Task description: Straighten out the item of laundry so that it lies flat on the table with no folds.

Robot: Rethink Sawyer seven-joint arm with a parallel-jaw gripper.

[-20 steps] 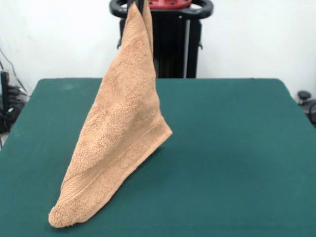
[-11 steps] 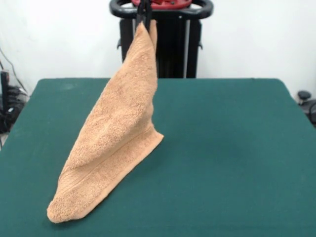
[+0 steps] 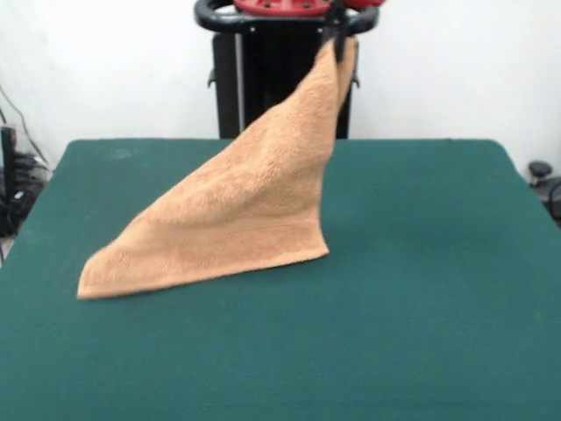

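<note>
Gripping towel (image 3: 237, 219) corner, pincer (image 3: 336, 33) aloft; lower edge on table (image 3: 421, 281).

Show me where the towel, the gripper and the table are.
towel (image 3: 245, 219): front view, middle of the cloth.
gripper (image 3: 334, 28): front view, dark fingers pinching the towel's top corner.
table (image 3: 421, 307): front view, bare green surface.

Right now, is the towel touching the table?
Touching. Front view: the towel's lower edge rests on the table, while the gripper holds its top corner up.
</note>
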